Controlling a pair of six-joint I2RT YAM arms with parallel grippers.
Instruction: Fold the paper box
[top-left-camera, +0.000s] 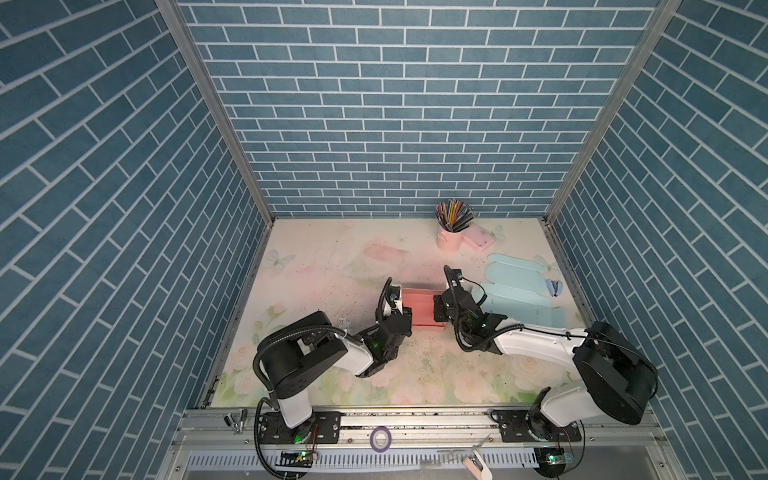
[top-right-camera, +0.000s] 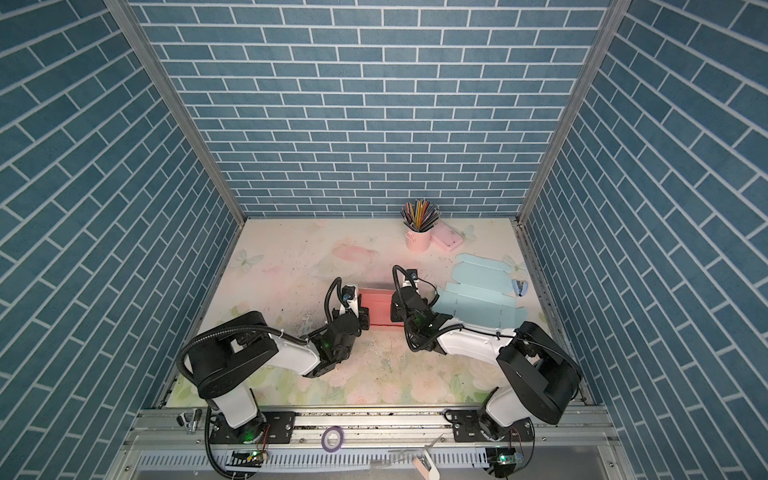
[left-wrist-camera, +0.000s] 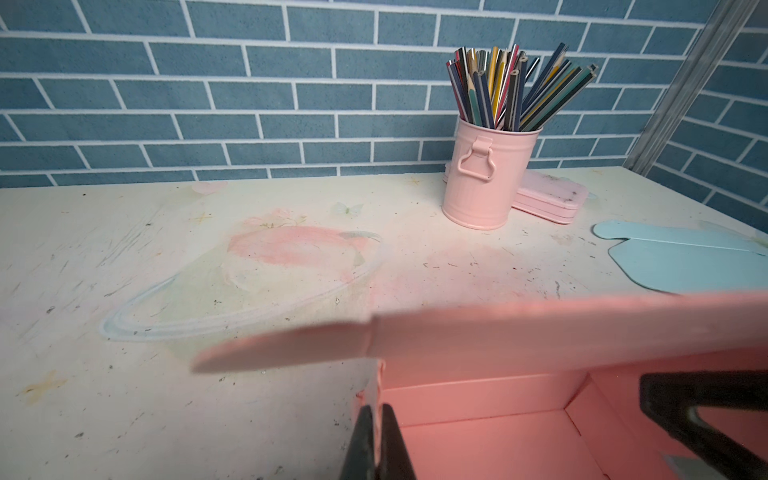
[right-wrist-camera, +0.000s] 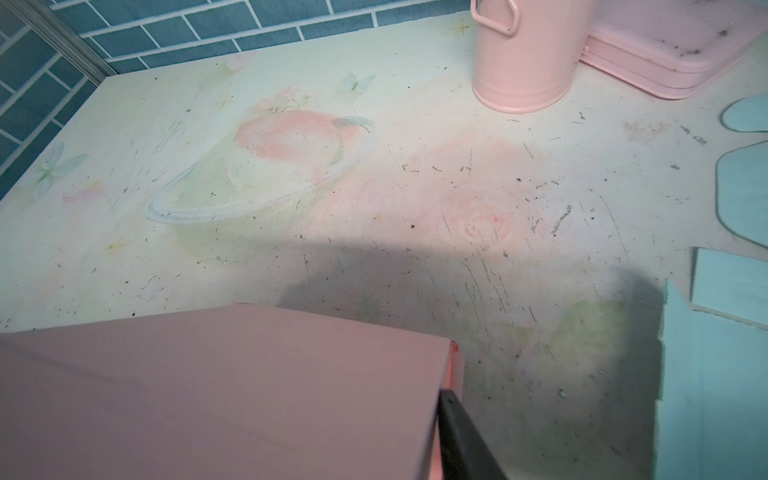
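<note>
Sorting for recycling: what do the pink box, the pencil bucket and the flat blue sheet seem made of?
The pink box looks like thin matte card: creased fold lines and flaps. The pencil bucket is probably painted sheet metal: faint sheen, ridged base, hinged loop handle. The blue sheet looks like matte die-cut card, lying flat.

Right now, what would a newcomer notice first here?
The half-folded pink box at mid-table, with the left tool pinching one end wall and the right tool at the other end. Next, the pink bucket of coloured pencils at the far right, and flat blue cardboard lying nearer on that side.
</note>
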